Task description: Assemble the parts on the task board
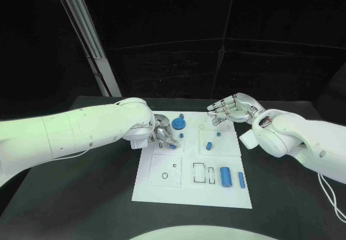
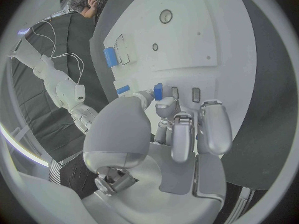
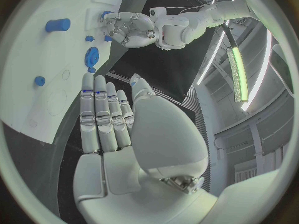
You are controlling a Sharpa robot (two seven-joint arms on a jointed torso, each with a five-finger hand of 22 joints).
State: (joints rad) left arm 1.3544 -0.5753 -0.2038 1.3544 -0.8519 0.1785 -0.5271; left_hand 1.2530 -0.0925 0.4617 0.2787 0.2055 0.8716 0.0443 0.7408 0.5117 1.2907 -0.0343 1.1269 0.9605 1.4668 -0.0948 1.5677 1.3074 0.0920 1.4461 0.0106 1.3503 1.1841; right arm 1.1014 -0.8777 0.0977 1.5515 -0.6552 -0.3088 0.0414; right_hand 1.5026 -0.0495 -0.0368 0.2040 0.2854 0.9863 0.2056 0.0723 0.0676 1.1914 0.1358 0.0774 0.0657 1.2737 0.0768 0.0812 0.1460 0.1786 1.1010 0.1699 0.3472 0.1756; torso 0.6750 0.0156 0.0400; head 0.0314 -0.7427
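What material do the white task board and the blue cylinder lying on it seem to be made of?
The task board looks like matte white plastic or painted plate: flat, even, with no glare and clean cut-outs. The blue cylinder looks like smooth plastic, with uniform colour and a soft sheen along its length. The pictures cannot confirm either.

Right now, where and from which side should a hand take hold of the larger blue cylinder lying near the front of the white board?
Probably around its middle, coming from above. The larger blue cylinder lies flat on the white board, long axis running near to far, so fingers can close across its round sides. A thinner blue rod lies close on one side, so keep the fingers narrow. The right hand is nearer and empty.
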